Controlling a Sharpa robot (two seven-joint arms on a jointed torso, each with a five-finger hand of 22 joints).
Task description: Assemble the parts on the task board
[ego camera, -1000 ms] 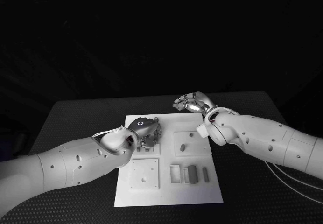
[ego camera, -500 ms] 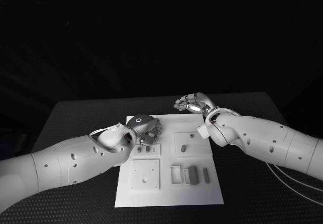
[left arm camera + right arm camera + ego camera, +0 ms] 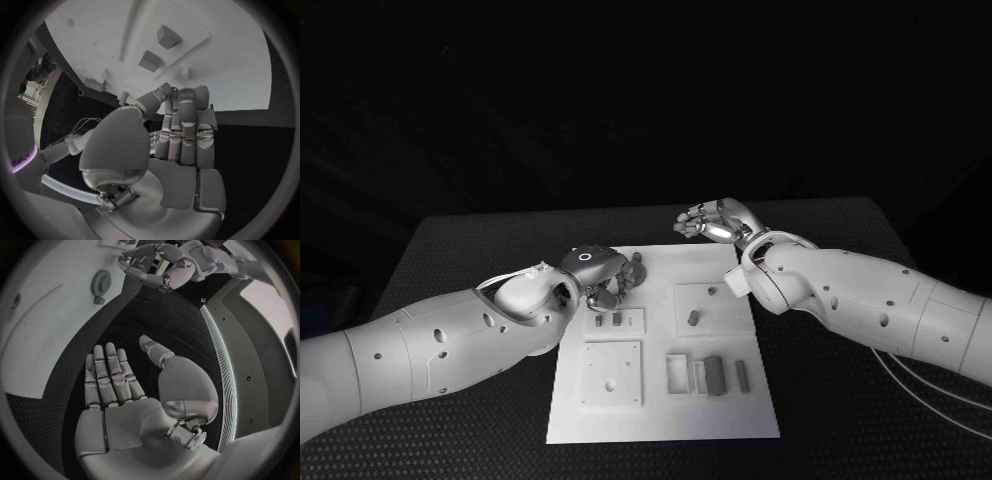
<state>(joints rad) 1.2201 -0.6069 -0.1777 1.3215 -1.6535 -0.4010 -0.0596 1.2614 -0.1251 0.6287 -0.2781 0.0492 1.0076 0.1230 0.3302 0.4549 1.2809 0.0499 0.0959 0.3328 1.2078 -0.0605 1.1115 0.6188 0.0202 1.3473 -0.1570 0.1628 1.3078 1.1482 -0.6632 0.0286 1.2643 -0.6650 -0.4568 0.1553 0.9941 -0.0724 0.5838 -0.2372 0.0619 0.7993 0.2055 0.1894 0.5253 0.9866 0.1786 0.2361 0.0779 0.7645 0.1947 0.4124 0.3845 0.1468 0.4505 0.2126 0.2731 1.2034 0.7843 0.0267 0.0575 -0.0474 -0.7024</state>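
Note:
The white task board (image 3: 664, 418) lies in the middle of the black table. My left hand (image 3: 600, 274) hovers over its far left corner, fingers apart and nothing in them; the left wrist view shows the curled fingers (image 3: 185, 131) and an empty palm. Just nearer than that hand, two small grey pegs (image 3: 609, 321) stand in the board. A grey part (image 3: 692, 317) stands in the far right plate. Two grey bars (image 3: 724, 373) lie near the right front. My right hand (image 3: 713, 220) hangs beyond the board's far edge, with an empty palm (image 3: 128, 417).
A square white plate (image 3: 610, 373) sits at the board's left front, beside a white slotted frame (image 3: 678, 372). A small gear (image 3: 100, 284) rests on the board (image 3: 44, 335). Two square blocks (image 3: 159, 48) stand on the board. Black table (image 3: 473, 250) surrounds the board.
My left hand has drawn back toward the board's far left corner, uncovering the two small pegs. The right hand has barely moved.

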